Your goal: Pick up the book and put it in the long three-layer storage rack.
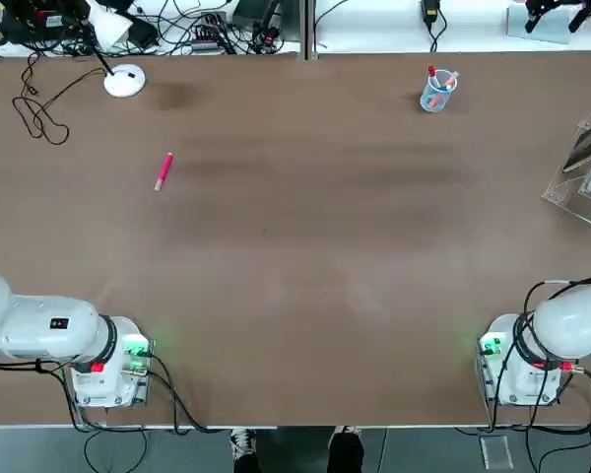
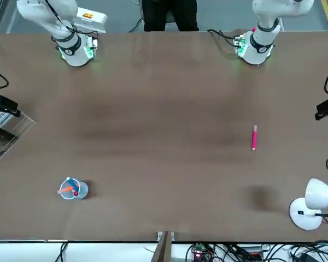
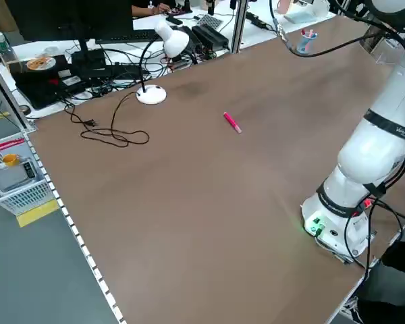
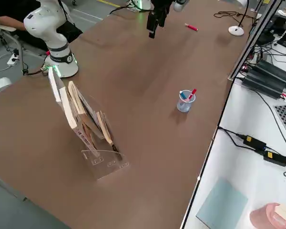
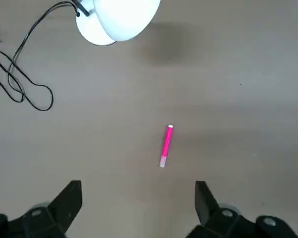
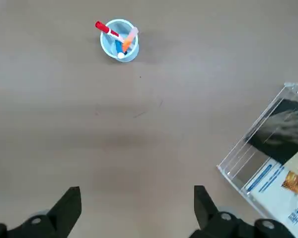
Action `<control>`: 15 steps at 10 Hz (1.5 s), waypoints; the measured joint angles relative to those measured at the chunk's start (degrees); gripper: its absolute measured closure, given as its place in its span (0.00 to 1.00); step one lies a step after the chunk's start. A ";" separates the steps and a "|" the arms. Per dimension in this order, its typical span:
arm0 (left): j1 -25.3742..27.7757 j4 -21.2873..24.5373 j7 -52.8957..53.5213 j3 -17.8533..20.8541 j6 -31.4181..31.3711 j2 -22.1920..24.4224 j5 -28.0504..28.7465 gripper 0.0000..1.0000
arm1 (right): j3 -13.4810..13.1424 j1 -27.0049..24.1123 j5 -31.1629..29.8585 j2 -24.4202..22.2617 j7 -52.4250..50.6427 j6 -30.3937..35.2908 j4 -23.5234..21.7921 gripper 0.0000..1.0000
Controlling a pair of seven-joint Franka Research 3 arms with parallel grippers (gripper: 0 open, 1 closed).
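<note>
Since the thin dark-grey book [image 6: 280, 130] looks already stowed in the clear acrylic tiered rack [image 6: 228, 171] at three o'clock, retreat your wide-open, empty right gripper [image 6: 137, 198] from three; wide-open left gripper [image 5: 138, 191] idles at nine.

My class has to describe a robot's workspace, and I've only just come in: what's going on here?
Nothing is being handled. The left gripper is open and empty above the table near the pink marker; the right gripper is also open and empty, over the table between the cup of pens and the clear rack. The dark book is in the rack, beside other books.
</note>
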State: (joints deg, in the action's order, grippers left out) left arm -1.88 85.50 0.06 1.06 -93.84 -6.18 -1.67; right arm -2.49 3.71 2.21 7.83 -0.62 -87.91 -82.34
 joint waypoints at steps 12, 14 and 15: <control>0.00 0.00 0.00 0.00 0.00 -0.03 0.00 0.00 | 1.09 -0.02 -1.36 -3.13 -2.27 -1.24 -3.47 0.00; 0.00 0.00 0.00 0.00 0.00 -0.03 0.00 0.00 | 1.27 -0.02 -1.40 -3.15 -2.40 -2.29 -4.33 0.00; 0.00 0.00 0.00 0.00 0.00 -0.03 0.00 0.00 | 1.28 -0.02 -1.42 -3.15 -2.49 -2.97 -4.82 0.00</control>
State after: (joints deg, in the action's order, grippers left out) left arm -1.89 85.50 0.06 1.06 -93.84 -6.21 -1.67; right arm -1.21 3.69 0.79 4.69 -3.10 -90.88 -87.16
